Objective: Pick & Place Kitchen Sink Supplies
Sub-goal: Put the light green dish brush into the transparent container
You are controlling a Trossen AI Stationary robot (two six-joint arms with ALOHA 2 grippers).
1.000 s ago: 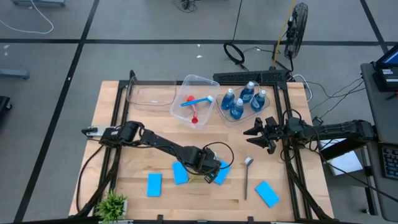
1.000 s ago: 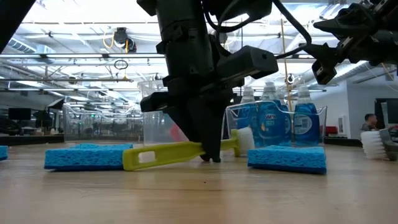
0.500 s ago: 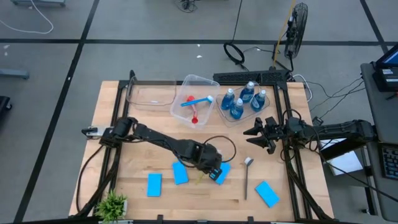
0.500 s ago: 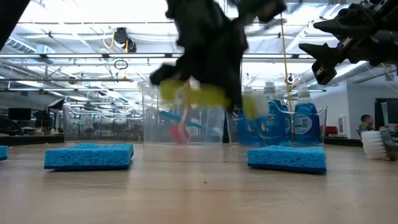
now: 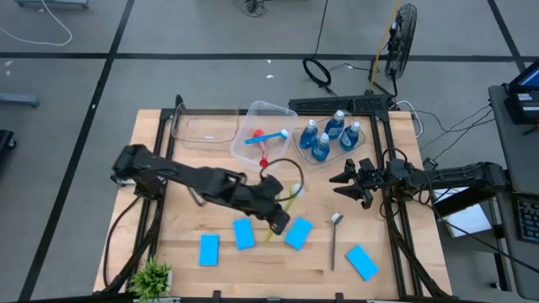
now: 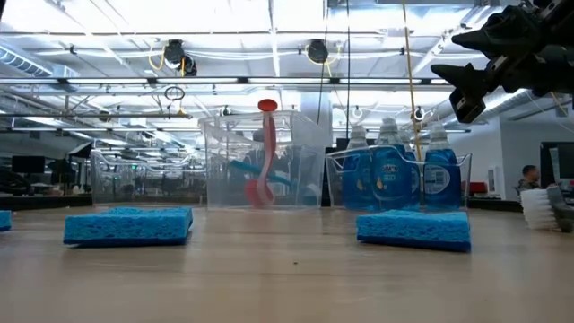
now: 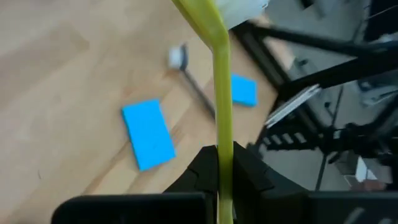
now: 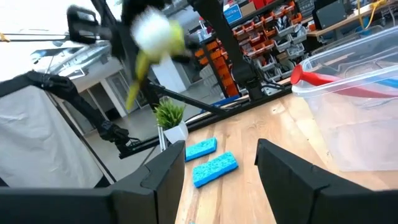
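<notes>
You have four blue-liquid bottles standing upright, clustered in the clear tub at the far side of the tabletop. Just left of that tub, the red brush and blue brush lean inside a second tub. Nearer you from the bottle tub, the yellow brush is lifted clear of the tabletop, clamped by its handle in the left gripper. The grey brush lies flat, well in front of the bottle tub. Four flat blue sponges lie roughly level with it: one by the grey brush, three to the left.
</notes>
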